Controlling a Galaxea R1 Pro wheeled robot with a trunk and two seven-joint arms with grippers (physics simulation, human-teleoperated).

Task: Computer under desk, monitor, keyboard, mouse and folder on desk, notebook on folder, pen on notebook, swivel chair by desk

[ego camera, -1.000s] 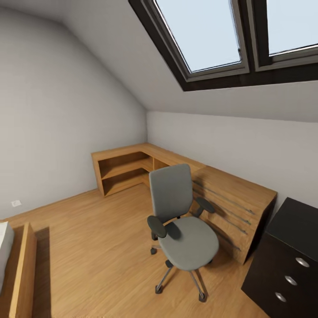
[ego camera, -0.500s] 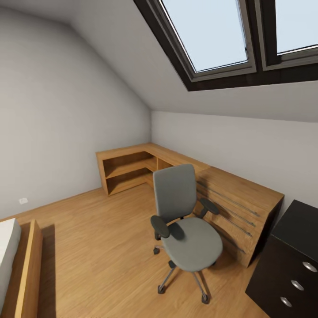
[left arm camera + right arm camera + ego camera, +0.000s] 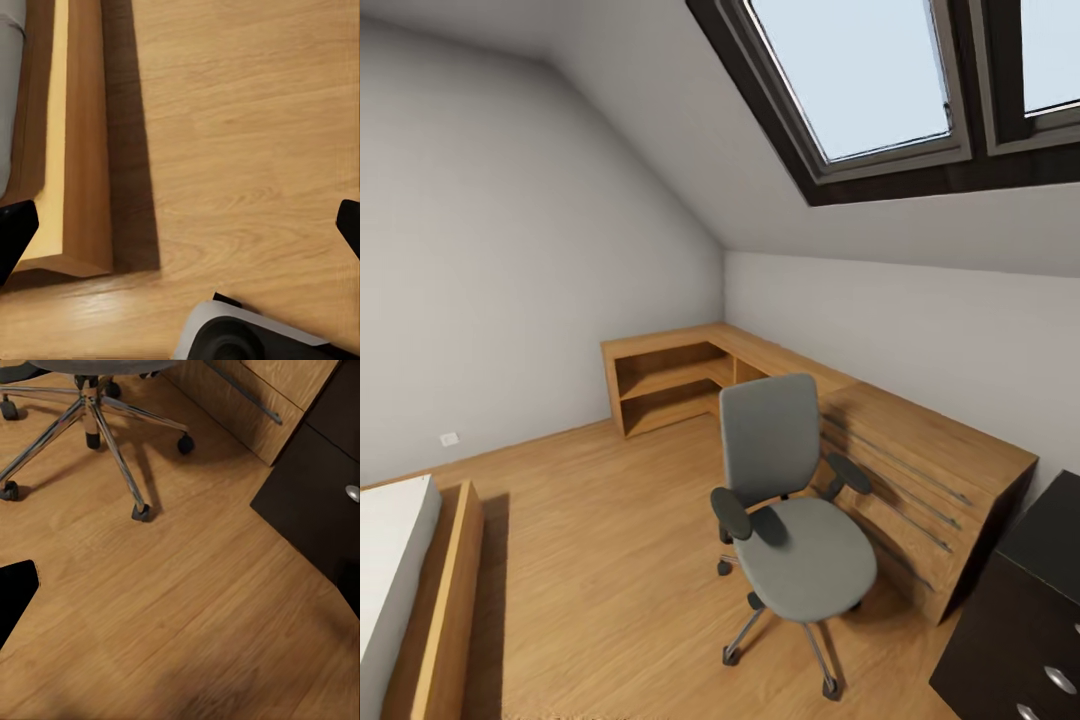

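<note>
Both grippers hang spread open and empty, chair [image 3: 792,500] ahead of them, so rolling closer looks next.

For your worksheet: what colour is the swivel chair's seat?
Grey, clearest in the head view: swivel chair.

The swivel chair [image 3: 785,505] stood on the floor [image 3: 600,540] just before the wooden corner unit [image 3: 840,420]. The desk [image 3: 1030,610] stood right of the chair, the bed [image 3: 420,590] well left.

My head looks down across the room at the chair [image 3: 785,500]; my right wrist, near the floor [image 3: 187,607], shares its base.
</note>
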